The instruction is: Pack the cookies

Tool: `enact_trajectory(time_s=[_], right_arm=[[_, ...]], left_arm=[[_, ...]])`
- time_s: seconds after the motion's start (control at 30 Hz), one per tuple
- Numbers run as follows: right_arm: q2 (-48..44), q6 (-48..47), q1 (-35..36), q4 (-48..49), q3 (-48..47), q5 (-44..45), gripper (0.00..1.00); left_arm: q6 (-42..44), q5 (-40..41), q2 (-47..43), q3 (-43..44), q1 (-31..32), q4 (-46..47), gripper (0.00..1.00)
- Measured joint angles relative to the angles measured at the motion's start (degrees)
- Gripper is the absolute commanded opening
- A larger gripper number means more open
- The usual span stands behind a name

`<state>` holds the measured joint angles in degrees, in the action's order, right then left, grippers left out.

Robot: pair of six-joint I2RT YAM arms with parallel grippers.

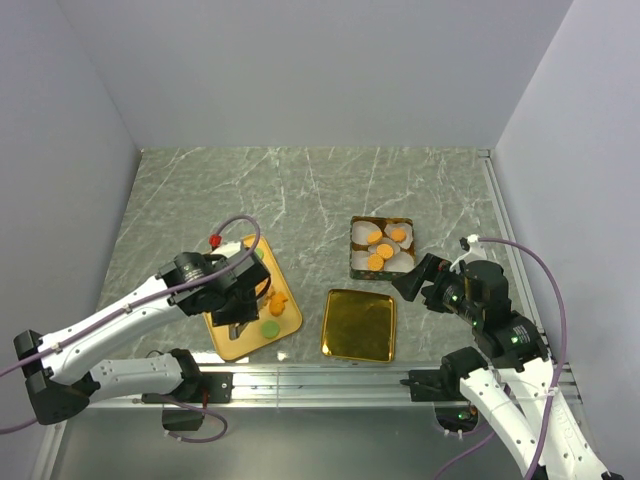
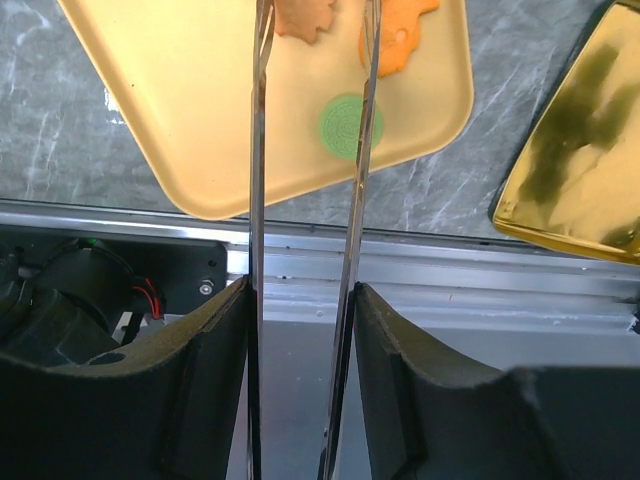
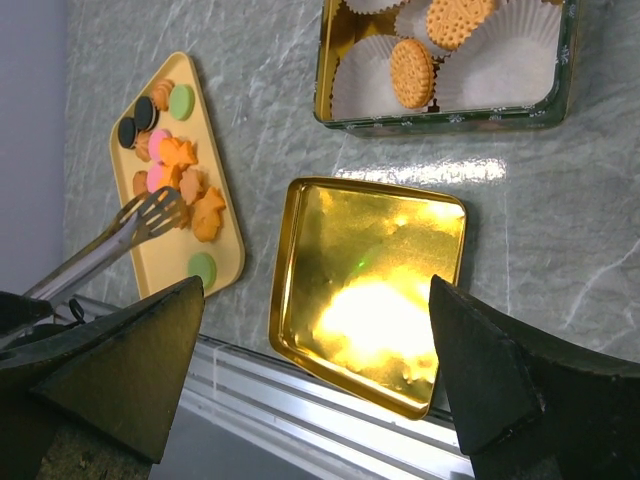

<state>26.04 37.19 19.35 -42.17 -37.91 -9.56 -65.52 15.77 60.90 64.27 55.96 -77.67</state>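
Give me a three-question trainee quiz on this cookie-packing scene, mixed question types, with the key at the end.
1. Multiple choice: what does the left claw grip? A) metal tongs B) a spoon C) a brush
2. True or false: the right claw is shut on a cookie.
3. Short answer: what lines the tin that holds the tan cookies?
Key: 1 A. 2 False, it is open and empty. 3 white paper cups.
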Motion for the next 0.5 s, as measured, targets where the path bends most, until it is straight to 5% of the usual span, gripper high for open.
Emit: enact_trajectory(time_s=[0.5], right_arm=[[0.0, 0.3, 0.0, 0.0, 0.0, -0.7, 1.0]], left_arm=[[-1.7, -1.4, -4.2, -5.4, 0.0, 0.2, 0.5]])
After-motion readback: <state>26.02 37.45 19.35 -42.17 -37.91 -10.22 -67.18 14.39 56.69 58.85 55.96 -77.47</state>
